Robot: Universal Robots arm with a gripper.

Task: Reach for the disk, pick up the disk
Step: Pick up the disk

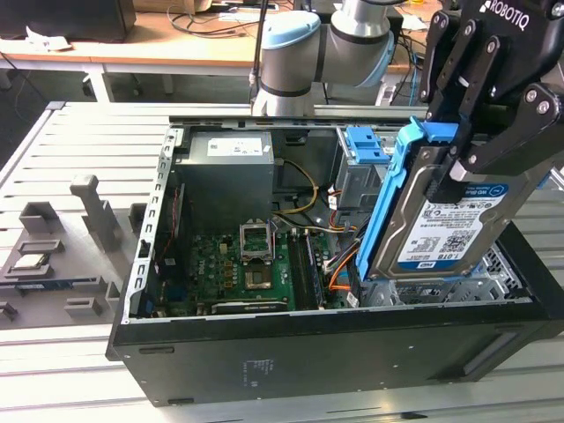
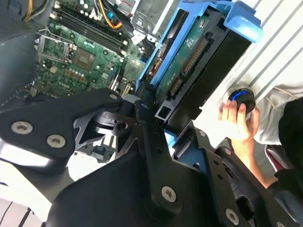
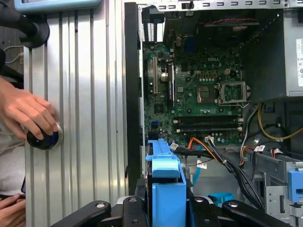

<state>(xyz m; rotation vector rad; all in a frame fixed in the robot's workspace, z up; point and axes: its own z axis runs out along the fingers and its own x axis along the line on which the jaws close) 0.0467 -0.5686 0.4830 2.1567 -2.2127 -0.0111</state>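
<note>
Gripping the disk (image 1: 445,225) by its upper edge, the gripper (image 1: 467,163) has its black fingers (image 1: 483,141) closed on the blue side rail and holds the drive tilted above the near right corner of the open computer case (image 1: 264,357), on the exterior view's right. The disk's blue-and-white label faces the exterior camera, and its lower end hangs just over the perforated metal drive bay (image 1: 493,273) without clearly touching it. In the second wrist view the disk (image 2: 199,61) shows its green circuit-board underside and connector edge, framed by the blue rail (image 2: 239,21), with the gripper linkage (image 2: 151,142) clamped at its base; in the first wrist view the blue rail (image 3: 165,189) rises between the finger links. Nearest in the exterior view is the case's black side wall; behind it lies the green motherboard (image 1: 242,264) with its empty processor socket (image 1: 257,240), orange and yellow cables (image 1: 339,264) running right of it. Farther back sit the grey power supply (image 1: 225,172) and a blue plastic latch (image 1: 366,145) on a grey cage. To the exterior view's left, grey fixtures (image 1: 88,220) rest on the slatted metal table (image 1: 79,132). A person's hand (image 3: 23,111) rests on a dark round button (image 3: 43,138) on the table beside the case, seen in both wrist views.
</note>
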